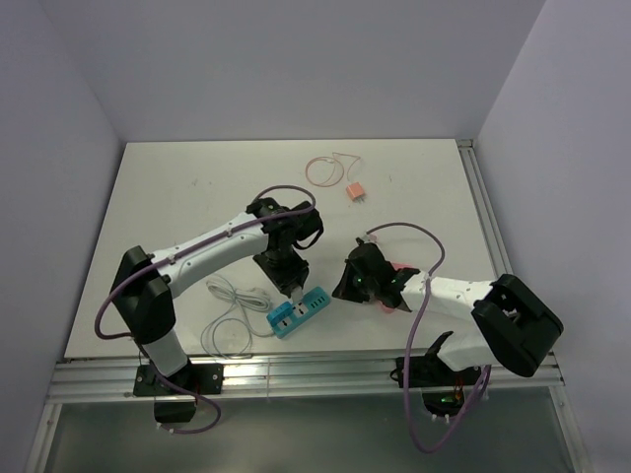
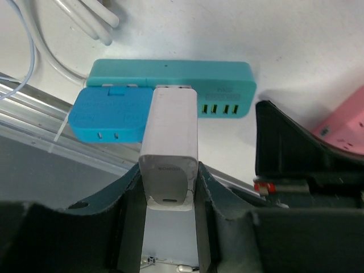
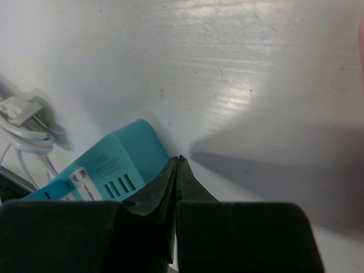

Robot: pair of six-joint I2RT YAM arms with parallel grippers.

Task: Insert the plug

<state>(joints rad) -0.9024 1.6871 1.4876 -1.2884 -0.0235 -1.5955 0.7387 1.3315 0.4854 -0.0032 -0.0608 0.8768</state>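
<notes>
A teal power strip lies near the table's front edge; it also shows in the left wrist view and the right wrist view. My left gripper is shut on a white charger plug, whose front end is still above the strip. A blue adapter is plugged in beside it. My right gripper is shut and empty, its tip right beside the strip's right end.
The strip's white cable coils at the front left. A small orange plug with a thin pink cable lies at the back. A pink object sits under the right arm. The table's metal front rail is close.
</notes>
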